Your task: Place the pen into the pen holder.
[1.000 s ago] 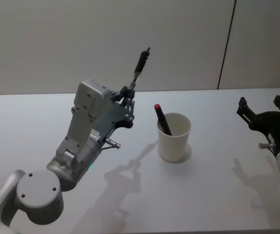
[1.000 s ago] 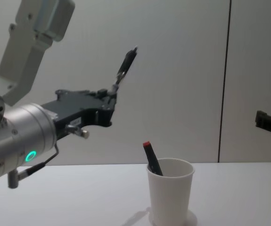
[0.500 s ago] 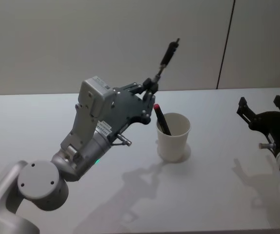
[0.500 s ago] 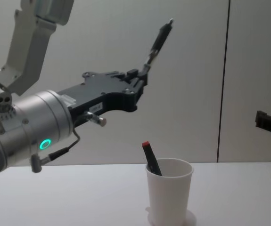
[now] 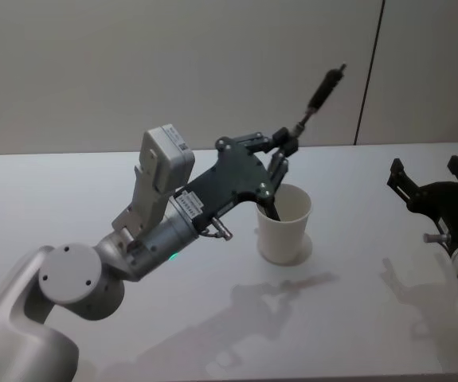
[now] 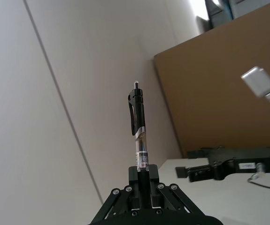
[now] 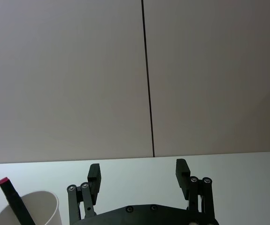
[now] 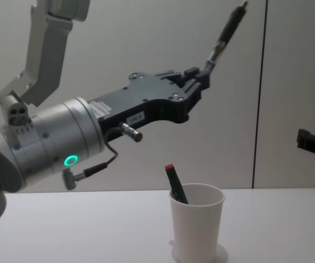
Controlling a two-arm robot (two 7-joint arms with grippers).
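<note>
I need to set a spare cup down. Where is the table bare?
Bare: the white table in front of the white paper cup, and between the cup and the open right jaws. Crowded: above the cup, where the left jaws hold the black pen.

White table (image 5: 45,199); pen holder (image 5: 288,236) stands upright on it, slightly right of centre

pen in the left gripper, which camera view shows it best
The left wrist view: the pen stands whole, black clip and clear barrel plain, clamped in the left gripper. The head view shows the pen small and slanted; the chest view has the pen reaching the top edge.
</note>
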